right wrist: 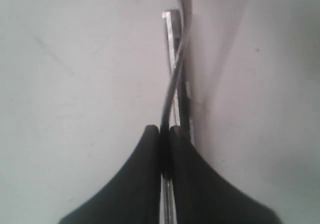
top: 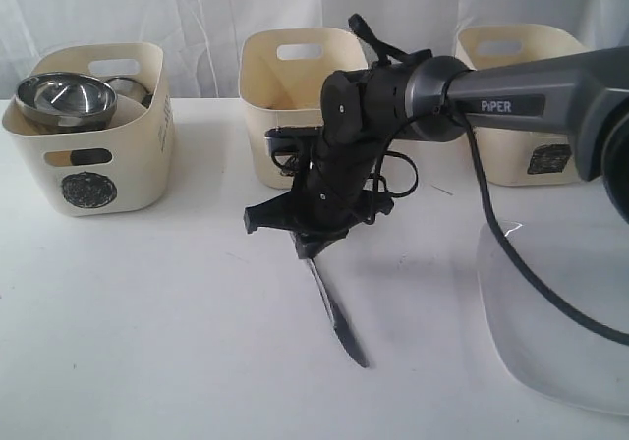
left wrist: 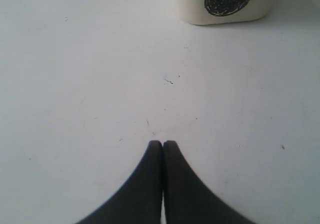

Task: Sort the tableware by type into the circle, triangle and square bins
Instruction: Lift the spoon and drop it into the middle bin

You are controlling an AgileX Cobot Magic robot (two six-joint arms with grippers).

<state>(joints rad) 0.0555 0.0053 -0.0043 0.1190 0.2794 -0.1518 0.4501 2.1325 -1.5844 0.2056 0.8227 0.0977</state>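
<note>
Gripping a thin steel cutlery piece (right wrist: 172, 79) in the right pincer (right wrist: 165, 131), shut on it, the piece reaching out past the tips over the worktop (left wrist: 75, 84); left pincer (left wrist: 162, 144) closed on nothing, circle-marked bin (left wrist: 192, 9) ahead of it

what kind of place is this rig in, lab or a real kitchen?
Likely a lab test bench, not a kitchen: plain white table, white curtain backdrop, three cream bins with hand-drawn marks, and a PiPER arm whose right claw grips a knife.
</note>
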